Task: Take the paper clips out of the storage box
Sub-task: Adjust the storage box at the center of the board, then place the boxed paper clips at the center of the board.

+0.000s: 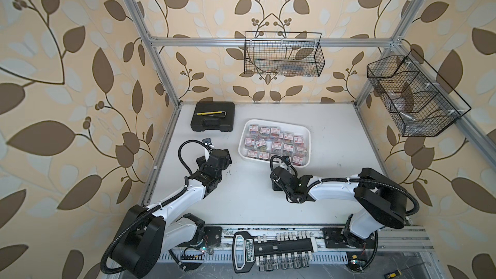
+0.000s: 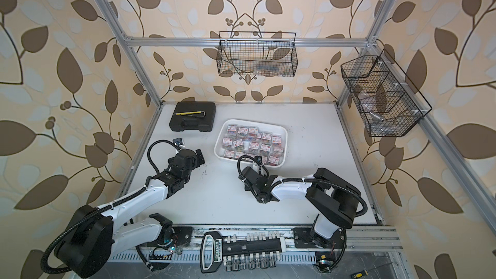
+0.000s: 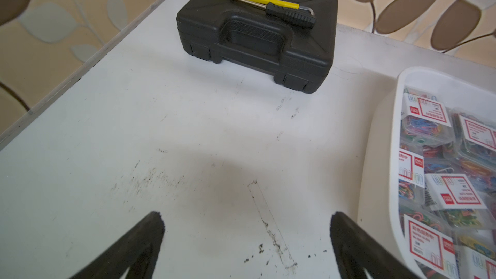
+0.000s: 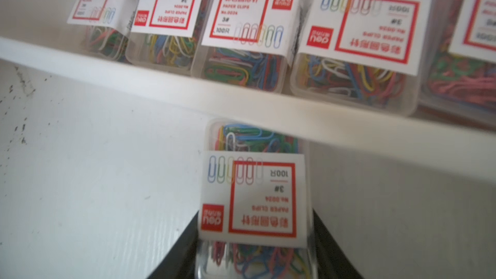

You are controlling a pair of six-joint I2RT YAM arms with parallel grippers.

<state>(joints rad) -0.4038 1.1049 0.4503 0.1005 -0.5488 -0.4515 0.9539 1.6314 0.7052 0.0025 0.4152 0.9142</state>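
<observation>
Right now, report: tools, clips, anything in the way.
Left tool open, empty, over table. Right tool shut on one clip box, just outside tray rim. Other boxes in tray. Nothing seen in the way.

storage box [image 4: 188, 89] — glossy plastic | paper clips [image 4: 247, 71] — clear plastic boxes | table [image 3: 188, 130] — matt, scuffed

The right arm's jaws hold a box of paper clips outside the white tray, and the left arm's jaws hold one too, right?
No: the left wrist view shows the left arm's jaws open and empty over the table. The right arm's jaws do hold a box of paper clips outside the white tray.
</observation>
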